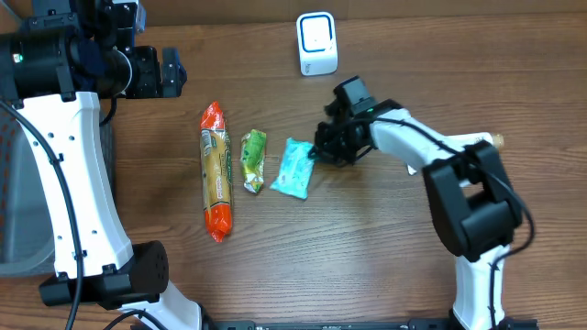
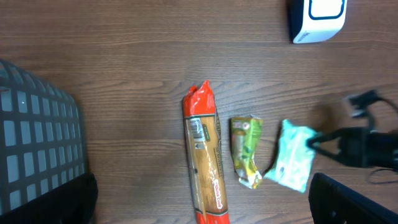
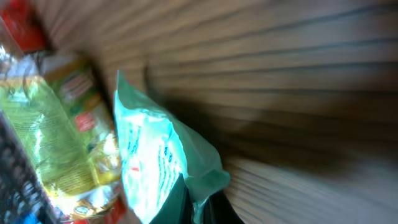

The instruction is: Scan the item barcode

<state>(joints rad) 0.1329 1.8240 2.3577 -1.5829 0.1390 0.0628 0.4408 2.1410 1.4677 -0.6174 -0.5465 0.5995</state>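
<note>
The right gripper (image 1: 316,152) is clamping shut on the edge of the teal packet (image 1: 294,170); the left gripper (image 1: 171,73) is hanging wide apart, empty. The overhead view is showing the white scanner (image 1: 317,43); the right wrist view is not.

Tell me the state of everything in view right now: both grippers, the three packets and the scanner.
right gripper: shut on the edge of the teal packet.
left gripper: open, holding nothing, off to the side of the packets.
teal packet: on the table, pinched at one edge.
green packet: lying flat, untouched.
orange packet: lying flat, untouched.
scanner: standing upright, nothing held to it.
</note>
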